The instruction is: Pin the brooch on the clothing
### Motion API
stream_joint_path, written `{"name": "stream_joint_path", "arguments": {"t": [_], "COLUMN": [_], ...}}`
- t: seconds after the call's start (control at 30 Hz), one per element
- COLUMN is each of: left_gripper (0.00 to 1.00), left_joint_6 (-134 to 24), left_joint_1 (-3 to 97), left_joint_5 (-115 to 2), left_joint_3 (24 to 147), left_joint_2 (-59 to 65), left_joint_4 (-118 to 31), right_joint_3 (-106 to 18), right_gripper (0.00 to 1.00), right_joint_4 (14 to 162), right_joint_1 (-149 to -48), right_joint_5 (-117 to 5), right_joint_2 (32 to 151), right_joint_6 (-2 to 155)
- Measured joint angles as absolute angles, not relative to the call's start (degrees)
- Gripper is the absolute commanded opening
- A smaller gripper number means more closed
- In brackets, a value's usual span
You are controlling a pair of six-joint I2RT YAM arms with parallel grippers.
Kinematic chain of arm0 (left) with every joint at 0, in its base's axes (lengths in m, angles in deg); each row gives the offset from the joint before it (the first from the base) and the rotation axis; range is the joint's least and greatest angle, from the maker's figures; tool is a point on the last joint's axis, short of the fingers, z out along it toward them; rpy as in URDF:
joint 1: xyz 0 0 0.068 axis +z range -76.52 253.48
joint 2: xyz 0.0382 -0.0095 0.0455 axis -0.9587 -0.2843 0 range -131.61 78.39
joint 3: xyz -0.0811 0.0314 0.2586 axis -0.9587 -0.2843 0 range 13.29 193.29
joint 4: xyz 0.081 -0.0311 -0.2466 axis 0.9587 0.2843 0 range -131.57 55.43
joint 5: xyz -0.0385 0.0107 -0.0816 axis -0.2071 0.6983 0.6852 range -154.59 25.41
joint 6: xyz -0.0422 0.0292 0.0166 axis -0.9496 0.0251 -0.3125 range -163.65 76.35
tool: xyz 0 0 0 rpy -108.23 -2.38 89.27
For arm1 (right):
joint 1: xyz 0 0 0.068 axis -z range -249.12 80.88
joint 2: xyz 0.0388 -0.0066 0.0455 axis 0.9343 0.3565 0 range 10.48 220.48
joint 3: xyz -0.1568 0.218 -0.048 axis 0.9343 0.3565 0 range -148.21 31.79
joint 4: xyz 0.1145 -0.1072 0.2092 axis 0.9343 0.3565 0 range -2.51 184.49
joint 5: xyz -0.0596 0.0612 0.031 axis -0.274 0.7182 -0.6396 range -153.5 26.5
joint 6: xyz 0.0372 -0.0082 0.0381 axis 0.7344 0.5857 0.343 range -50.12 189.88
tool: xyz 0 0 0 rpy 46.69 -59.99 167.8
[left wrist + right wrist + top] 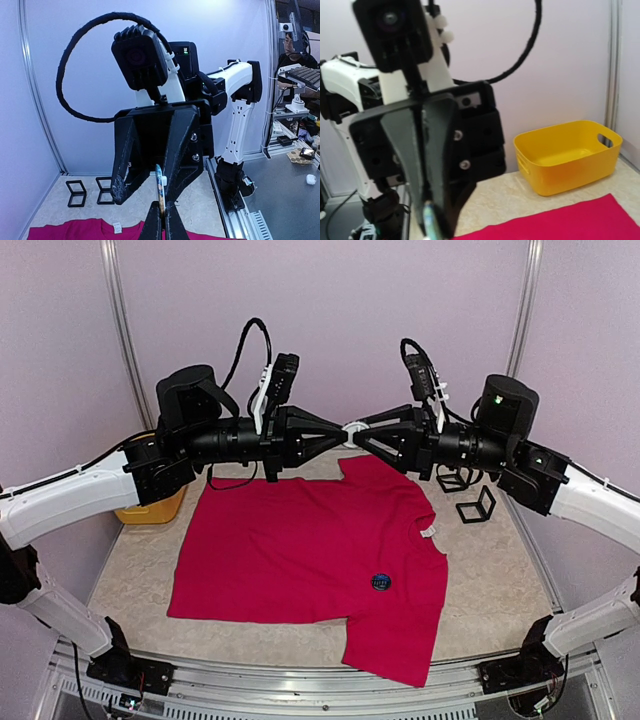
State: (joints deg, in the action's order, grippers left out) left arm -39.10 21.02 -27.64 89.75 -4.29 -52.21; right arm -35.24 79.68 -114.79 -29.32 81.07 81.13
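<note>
Hanging above the shirt (290,540), the left gripper (338,434) was clamped on the brooch (160,185); the right gripper (365,436) faced it, jaws apart around it, likely to open it.

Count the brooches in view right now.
2: a dark brooch lying on the T-shirt, and a second brooch pinched in the left gripper in mid-air. Others may be hidden.

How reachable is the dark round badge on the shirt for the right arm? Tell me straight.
Probably reachable. The badge lies uncovered on the shirt, on the right arm's side. But the right gripper is up in the air, jaws parted around the brooch pinched in the left gripper.
</note>
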Motion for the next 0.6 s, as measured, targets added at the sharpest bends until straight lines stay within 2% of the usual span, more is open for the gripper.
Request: {"name": "stream_joint_path", "arguments": {"t": [0.4, 0.5, 0.6], "left_gripper": [0.0, 0.0, 0.0], "left_joint_6": [-39.1, -39.1, -38.7], "left_joint_1": [21.1, 20.9, 20.9], "left_joint_5": [-27.4, -26.7, -26.3], "left_joint_3": [90.2, 89.4, 88.3], "left_joint_2": [-4.2, -3.5, -2.1], "left_joint_4": [-51.8, -51.5, -51.3], "right_joint_3": [-38.3, -37.8, -35.9], "right_gripper": [0.52, 0.58, 0.57], "right_joint_4": [83.5, 84.2, 85.9], "right_joint_1": [-114.8, -114.5, -114.3], "right_joint_5": [-29.5, -24.3, -18.3], "right_joint_2": [82.4, 81.5, 78.7], "right_joint_6": [78.7, 75.4, 71.1]}}
